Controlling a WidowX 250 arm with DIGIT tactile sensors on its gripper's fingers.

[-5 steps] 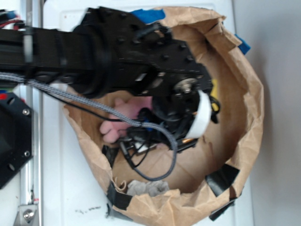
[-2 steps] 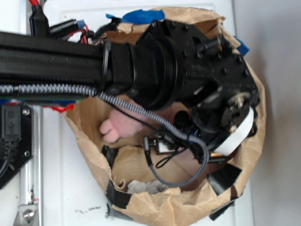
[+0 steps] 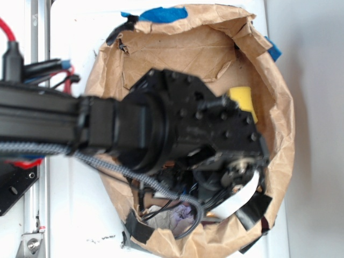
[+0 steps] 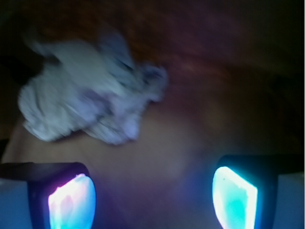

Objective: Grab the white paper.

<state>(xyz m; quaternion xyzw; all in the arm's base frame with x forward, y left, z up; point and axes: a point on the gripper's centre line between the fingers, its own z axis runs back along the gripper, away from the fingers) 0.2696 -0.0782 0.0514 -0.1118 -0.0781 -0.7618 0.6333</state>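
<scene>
The white paper is a wrinkly off-white wad lying on the brown bag floor, up and left of my fingers in the wrist view. In the exterior view the white paper peeks out under the arm near the bag's front wall. My gripper is open, its two glowing pads wide apart with only bag floor between them. The paper lies beyond the pads, apart from them. In the exterior view the black wrist hides the gripper itself.
The big brown paper bag walls in the whole work area, patched with black tape and blue tape. A yellow sponge wedge lies at the right inside. The black arm covers the bag's middle.
The arm has swung toward the bag's front wall, over the paper wad. The pink plush seen earlier is now hidden under the arm, and the bag's back half is uncovered.
</scene>
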